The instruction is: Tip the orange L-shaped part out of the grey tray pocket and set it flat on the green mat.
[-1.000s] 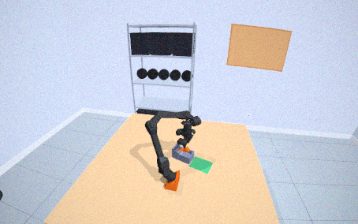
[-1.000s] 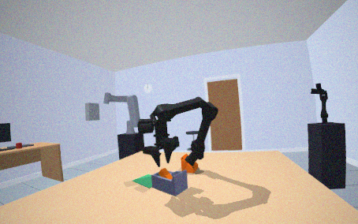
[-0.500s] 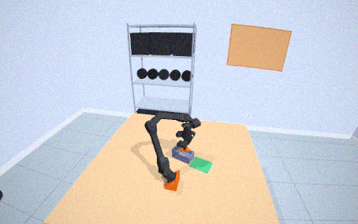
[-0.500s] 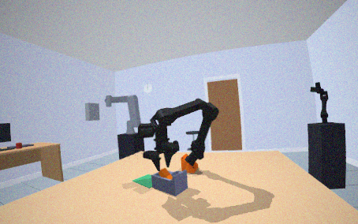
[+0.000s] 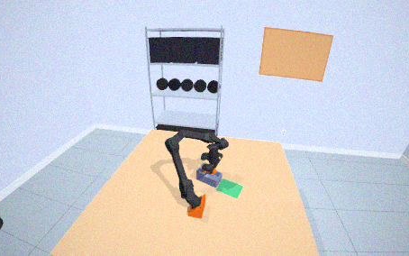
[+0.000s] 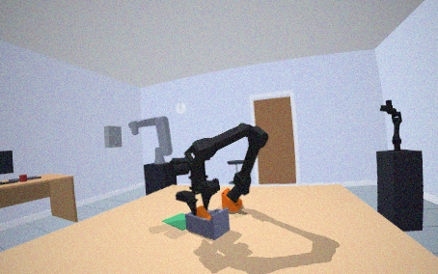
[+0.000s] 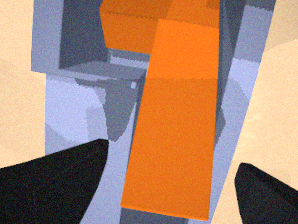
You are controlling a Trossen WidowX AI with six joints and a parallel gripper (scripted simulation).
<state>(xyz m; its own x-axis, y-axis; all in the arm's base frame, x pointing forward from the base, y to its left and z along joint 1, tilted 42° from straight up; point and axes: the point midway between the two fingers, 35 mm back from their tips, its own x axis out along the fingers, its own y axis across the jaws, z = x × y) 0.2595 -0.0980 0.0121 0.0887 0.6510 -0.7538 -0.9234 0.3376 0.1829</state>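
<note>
Gripper over tray, fingers apart, orange part tipped up btwn them

Your gripper (image 5: 209, 169) (image 6: 200, 210) (image 7: 173, 161) is open, nothing clamped; the fingers stand either side of the orange part's (image 5: 214, 170) (image 6: 203, 212) (image 7: 176, 120) straight end, w/ a gap each side in the wrist view. That end's raised, L-shaped end down in the grey tray (image 5: 209, 178) (image 6: 220, 226) (image 7: 65, 107). Green mat (image 5: 231, 188) (image 6: 176, 221) is just beside the tray.
</note>
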